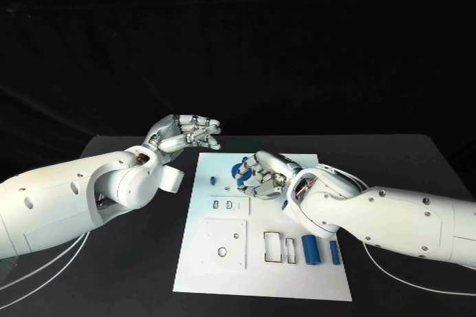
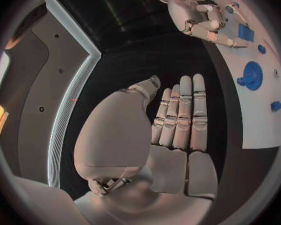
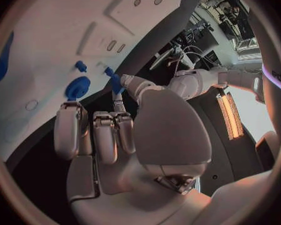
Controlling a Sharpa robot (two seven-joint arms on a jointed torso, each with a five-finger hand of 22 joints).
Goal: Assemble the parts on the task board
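Now | my left hand (image 2: 178, 120) loosely curled, fingers together, holding nothing (off the board (image 1: 298, 276)) | right hand (image 3: 115, 130) pinching a blue part (image 3: 115, 83) over it

This looks like a robotics lab or test cell: a black table (image 1: 129, 276) against black backdrop, with a white task board (image 1: 298, 276) laid on it. In right wrist view, equipment racks (image 3: 225, 7) w/ cables stand in the room behind.

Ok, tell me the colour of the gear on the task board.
Blue. The gear shows best in the left wrist view, lying on the white task board.
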